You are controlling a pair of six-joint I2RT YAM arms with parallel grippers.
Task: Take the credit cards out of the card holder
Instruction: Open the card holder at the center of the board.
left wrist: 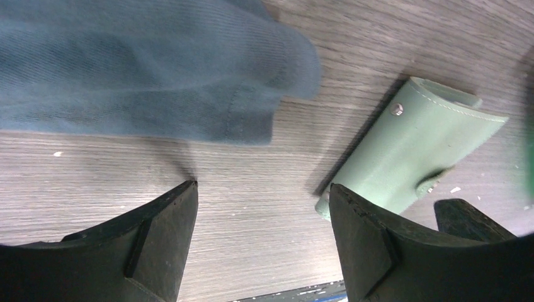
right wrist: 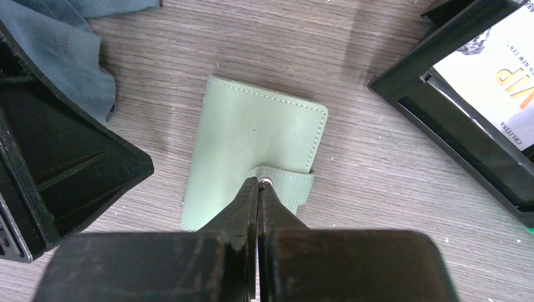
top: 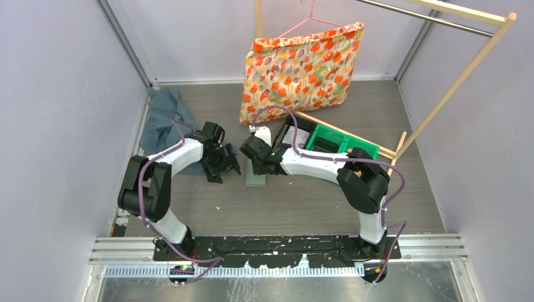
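Holder [right wrist: 255, 145] snapped shut on table [right wrist: 378, 176]. R fingers [right wrist: 247, 204] closed, tips at tab [right wrist: 291, 182]; L fingers [left wrist: 160, 236] spread beside holder. Step prob. unsnapping; next needs tab pulled up.

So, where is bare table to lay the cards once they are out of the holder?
The widest bare patch is the near table, between the holder and the arm bases. Another lies at the back, between the cloth and the floral cushion. Around the holder it is crowded: cloth left, both jaws close by, tray and green bin right.
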